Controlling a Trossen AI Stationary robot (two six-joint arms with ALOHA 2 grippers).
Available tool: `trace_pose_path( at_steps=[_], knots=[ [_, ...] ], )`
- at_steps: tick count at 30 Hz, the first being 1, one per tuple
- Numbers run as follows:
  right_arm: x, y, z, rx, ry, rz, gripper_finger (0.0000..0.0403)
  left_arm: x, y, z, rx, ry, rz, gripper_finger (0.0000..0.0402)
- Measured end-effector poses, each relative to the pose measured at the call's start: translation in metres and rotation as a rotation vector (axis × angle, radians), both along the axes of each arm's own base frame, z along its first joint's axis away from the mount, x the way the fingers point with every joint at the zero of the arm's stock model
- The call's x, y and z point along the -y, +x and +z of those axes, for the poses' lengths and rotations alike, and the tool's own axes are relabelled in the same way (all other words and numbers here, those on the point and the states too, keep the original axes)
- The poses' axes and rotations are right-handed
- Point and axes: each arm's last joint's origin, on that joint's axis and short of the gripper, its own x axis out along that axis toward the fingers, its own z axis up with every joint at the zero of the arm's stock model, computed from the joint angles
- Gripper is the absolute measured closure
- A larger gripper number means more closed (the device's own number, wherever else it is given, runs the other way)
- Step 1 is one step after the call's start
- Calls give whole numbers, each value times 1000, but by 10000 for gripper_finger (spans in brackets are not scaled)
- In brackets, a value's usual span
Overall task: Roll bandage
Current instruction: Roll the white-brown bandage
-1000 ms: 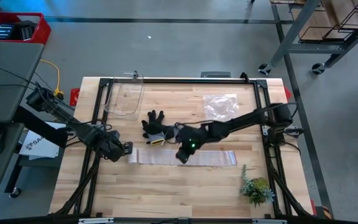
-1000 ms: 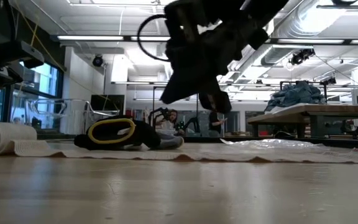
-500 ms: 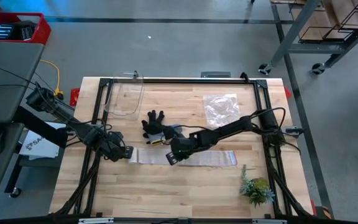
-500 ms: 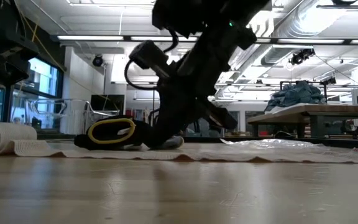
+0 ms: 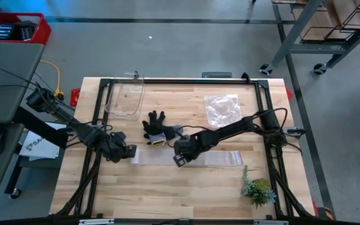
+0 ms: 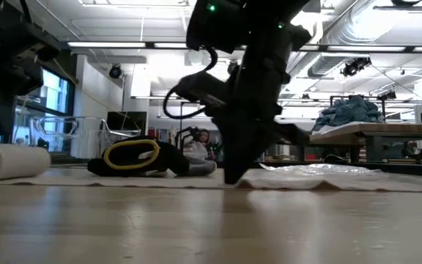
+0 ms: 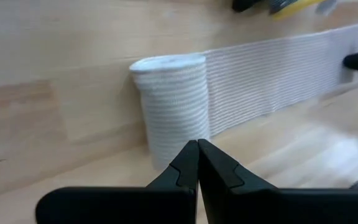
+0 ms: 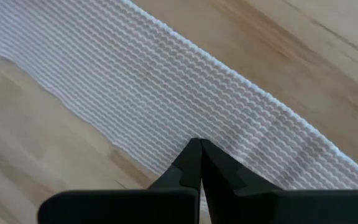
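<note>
The white gauze bandage [image 5: 208, 157] lies flat along the table. Its left end is wound into a roll [image 7: 169, 106] that rests on its side on the wood; the roll also shows in the low view [image 6: 13, 160]. My left gripper [image 5: 129, 152] is shut at the roll's left side, its tips [image 7: 197, 144] just above the roll. My right gripper [image 5: 180, 160] is shut, and its tips [image 8: 199, 143] stand on the flat strip to the right of the roll. My left gripper has its shut fingertips [image 7: 188, 155] just above the roll's curved side [image 7: 173, 140]. The fingers come slanting down from the table's left, across the roll's axis. The roll lies on the wood. My right gripper presses its shut fingertips [image 8: 194, 152] down on the flat strip [image 8: 185, 106], near its near edge. The fingers come from above, slanting down. The strip lies flat on the table under them [image 6: 233, 176].
A black-and-grey work glove with a yellow cuff [image 5: 156, 129] lies just behind the strip. A crinkly clear bag [image 5: 222, 106] lies at the back right and a clear container [image 5: 125, 99] at the back left. A small green plant [image 5: 258, 190] stands at the near right.
My right gripper was raised over the strip; it has tipped, gone a little toward the table's right, and come down until its shut tips stand on the bandage. The roll and the strip have shifted slightly toward the table's right.
</note>
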Motion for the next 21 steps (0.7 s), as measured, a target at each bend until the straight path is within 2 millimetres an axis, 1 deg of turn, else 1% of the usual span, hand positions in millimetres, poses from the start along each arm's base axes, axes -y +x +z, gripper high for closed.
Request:
trace_pose_path(
  at_steps=[5,11,15,19,21],
  knots=[
    [1,-8,0,-81,-17,13,403,4,10,-2,57,5,44,401],
    [2,-13,-1,-124,-21,38,403,5,25,-13,52,9,78,401],
    [2,-15,-1,-146,-28,56,403,4,32,-14,84,17,71,401],
    [2,-15,-2,-147,-29,73,403,2,31,-10,104,46,35,401],
    [2,-16,-2,-153,-31,85,403,2,26,-7,100,58,14,401]
  ],
)
